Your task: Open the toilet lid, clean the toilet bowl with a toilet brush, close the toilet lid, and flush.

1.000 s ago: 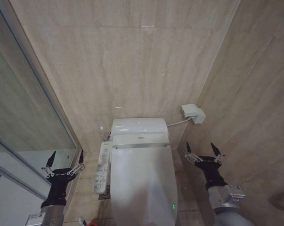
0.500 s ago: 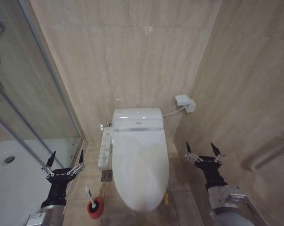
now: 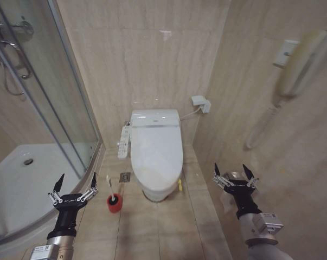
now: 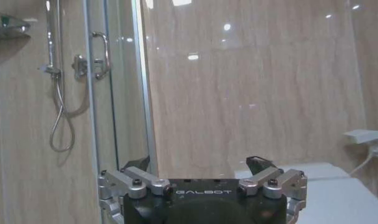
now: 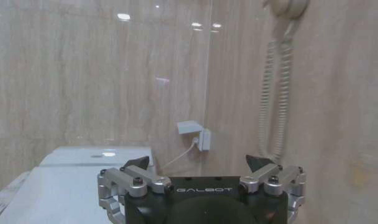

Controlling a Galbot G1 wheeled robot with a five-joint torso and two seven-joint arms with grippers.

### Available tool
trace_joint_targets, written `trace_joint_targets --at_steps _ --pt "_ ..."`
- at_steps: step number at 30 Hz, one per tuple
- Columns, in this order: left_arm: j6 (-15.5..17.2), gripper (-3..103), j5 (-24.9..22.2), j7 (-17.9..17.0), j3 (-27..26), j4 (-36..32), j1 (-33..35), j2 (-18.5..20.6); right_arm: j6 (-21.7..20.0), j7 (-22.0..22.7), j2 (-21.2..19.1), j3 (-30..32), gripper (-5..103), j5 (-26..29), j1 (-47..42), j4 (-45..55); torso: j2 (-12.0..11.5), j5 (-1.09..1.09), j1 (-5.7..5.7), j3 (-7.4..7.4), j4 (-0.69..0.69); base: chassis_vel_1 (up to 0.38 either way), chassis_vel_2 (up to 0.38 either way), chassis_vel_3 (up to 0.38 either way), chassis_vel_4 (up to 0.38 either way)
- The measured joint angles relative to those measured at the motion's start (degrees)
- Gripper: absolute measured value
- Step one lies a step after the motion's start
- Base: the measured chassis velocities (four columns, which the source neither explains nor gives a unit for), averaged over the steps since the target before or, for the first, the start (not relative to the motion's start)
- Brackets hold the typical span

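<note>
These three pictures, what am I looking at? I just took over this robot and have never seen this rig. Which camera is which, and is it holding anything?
The wide picture comes from the robot's head, looking down into a bathroom. The two black claws at the bottom are its hands: the left gripper and the right gripper, both raised, open and holding nothing. The other two pictures come from cameras on each wrist, looking out past that hand's fingers.

Ahead stands the toilet, its toilet lid down over the toilet bowl. On the floor to its left the toilet brush stands in a red holder. A glass shower is on the left, and a wall phone hangs on the right.
</note>
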Motion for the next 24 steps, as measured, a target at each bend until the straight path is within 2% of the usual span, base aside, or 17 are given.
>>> trace_joint_targets --at_steps 5,17,24 --pt "0.00 100 0.00 0.00 0.00 -0.01 0.00 0.00 0.00 0.00 0.00 0.00 100 0.00 0.00 0.00 0.00 0.05 0.00 0.00 0.00 0.102 -0.113 -0.165 0.133" --pt "0.00 100 0.00 -0.01 0.00 0.00 -0.04 0.01 0.00 0.00 0.00 0.00 100 0.00 0.05 0.00 -0.05 0.02 0.11 0.05 0.02 -0.043 0.042 0.033 -0.045" --pt "0.00 100 0.00 -0.01 -0.01 0.00 -0.03 0.01 0.00 0.00 0.00 0.00 100 0.00 0.03 0.00 -0.03 0.02 0.05 0.02 0.02 0.098 -0.098 -0.103 0.106"
